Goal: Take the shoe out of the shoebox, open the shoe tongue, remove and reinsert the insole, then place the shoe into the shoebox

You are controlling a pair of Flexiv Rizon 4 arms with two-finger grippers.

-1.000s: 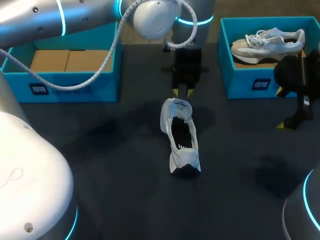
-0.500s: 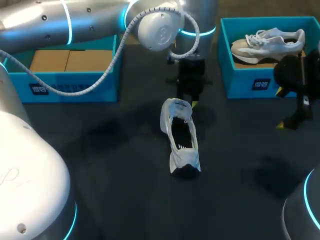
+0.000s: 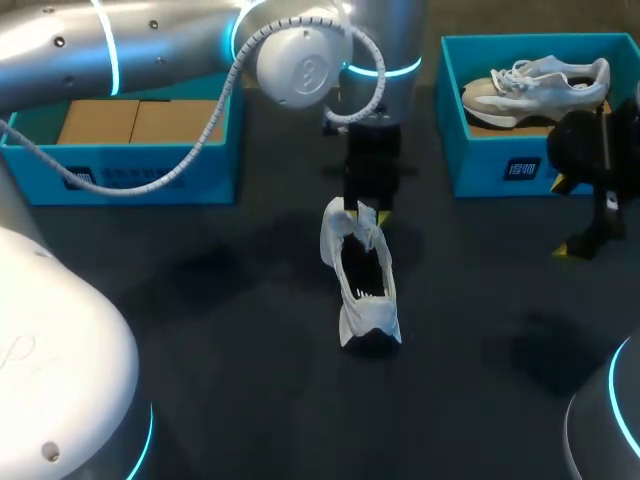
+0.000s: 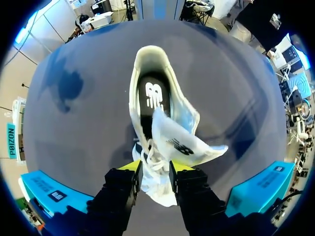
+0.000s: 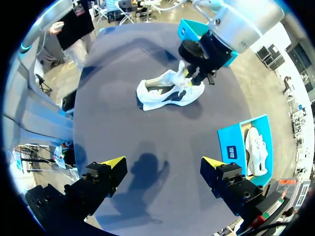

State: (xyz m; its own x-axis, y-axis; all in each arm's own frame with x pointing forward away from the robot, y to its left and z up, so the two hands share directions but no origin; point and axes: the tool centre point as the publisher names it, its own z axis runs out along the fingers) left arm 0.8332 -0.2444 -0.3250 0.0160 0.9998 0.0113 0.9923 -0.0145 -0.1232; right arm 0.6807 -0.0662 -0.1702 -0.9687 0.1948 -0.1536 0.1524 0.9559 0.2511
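Note:
A white sneaker (image 3: 362, 280) lies mid-table, toe toward the far side, and also shows in the right wrist view (image 5: 167, 91). Its black insole (image 4: 153, 96) sits inside. My left gripper (image 3: 365, 212) hangs over the shoe's front. In the left wrist view the left gripper (image 4: 155, 169) is shut on the white tongue and laces, and the tongue flap (image 4: 184, 146) stands up beside the fingers. My right gripper (image 3: 570, 218) is open at the right, in front of the right shoebox (image 3: 500, 170); nothing lies between the fingers of the right gripper (image 5: 165, 169).
The right shoebox holds a second white sneaker (image 3: 535, 85). A blue shoebox (image 3: 150, 175) with a brown cardboard floor stands at the far left. Dark tabletop (image 3: 220, 400) stretches in front of the shoe.
My left gripper has come down from just behind the shoe onto its front. The tongue now stands higher. The right arm has not moved.

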